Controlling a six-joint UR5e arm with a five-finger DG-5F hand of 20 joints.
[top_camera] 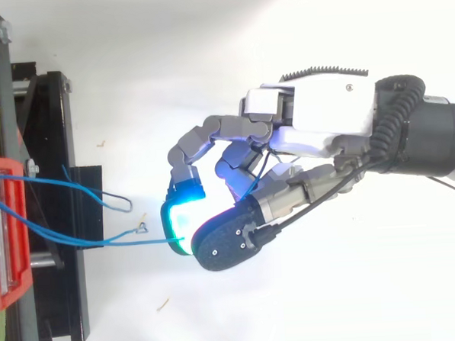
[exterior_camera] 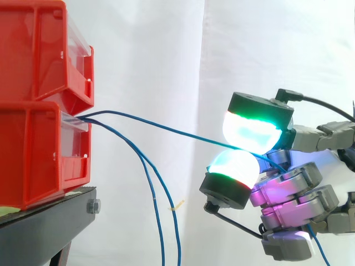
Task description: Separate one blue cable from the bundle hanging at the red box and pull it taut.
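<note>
Blue cable [exterior_camera: 166, 129] runs from the front of the lower red bin [exterior_camera: 33, 149] in a nearly straight, gently sloping line to the hand [top_camera: 324, 119], which sits well apart from the bins at the right of your side view. You'll see the cable pinched between two glowing fingertips [exterior_camera: 249, 130], green and cyan-white, pressed pad to pad on it; the other fingers curl beneath with a magenta glow; past the pinch, a further length of blue runs down behind those curled fingers.

Two loose blue cables [exterior_camera: 157, 221] leave the same bin front and hang down past the bottom of the side view, clear of the hand. An upper red bin [exterior_camera: 39, 50] sits on the lower one; both rest on a black stand [exterior_camera: 44, 227] with a bolt head [exterior_camera: 93, 206] at its corner and a green strip [exterior_camera: 8, 210] under the lower bin.

Behind everything you have a white curtain [exterior_camera: 166, 50] with one vertical fold; from above, the ground under the hand is a plain white floor [top_camera: 206, 49], with a few small tan flecks [top_camera: 164, 303] lying on it near the stand.
</note>
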